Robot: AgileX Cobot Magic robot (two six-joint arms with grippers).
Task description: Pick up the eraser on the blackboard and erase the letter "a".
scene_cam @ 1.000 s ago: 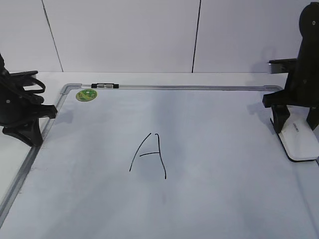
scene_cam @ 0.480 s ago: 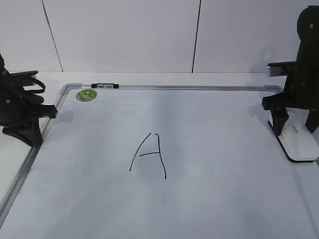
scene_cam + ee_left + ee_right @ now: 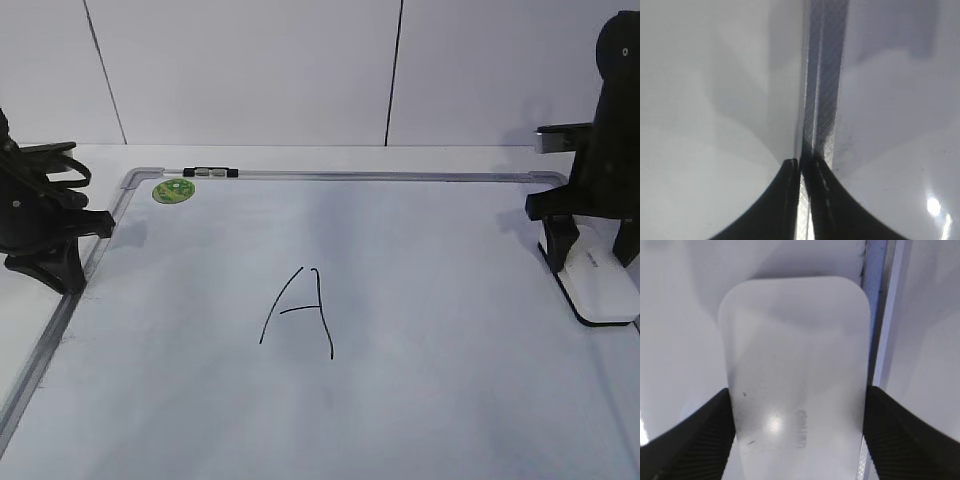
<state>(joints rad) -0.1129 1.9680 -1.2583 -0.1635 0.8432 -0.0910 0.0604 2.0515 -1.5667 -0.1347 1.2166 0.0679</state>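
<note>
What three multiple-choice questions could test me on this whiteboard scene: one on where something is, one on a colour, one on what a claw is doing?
1. Where does the eraser lie on the blackboard?
A. By its right edge
B. On the letter
C. By the sticker

2. What colour is the round sticker?
A. Red
B. Green
C. Blue

3. How does the right gripper stand?
A. Shut, away from the eraser
B. Lifting the eraser in the air
C. Open, a finger on each side of the eraser

Answers:
1. A: it sits beside the right frame.
2. B: it shows green at the far left corner.
3. C: the right wrist view shows the fingers flanking it.
</note>
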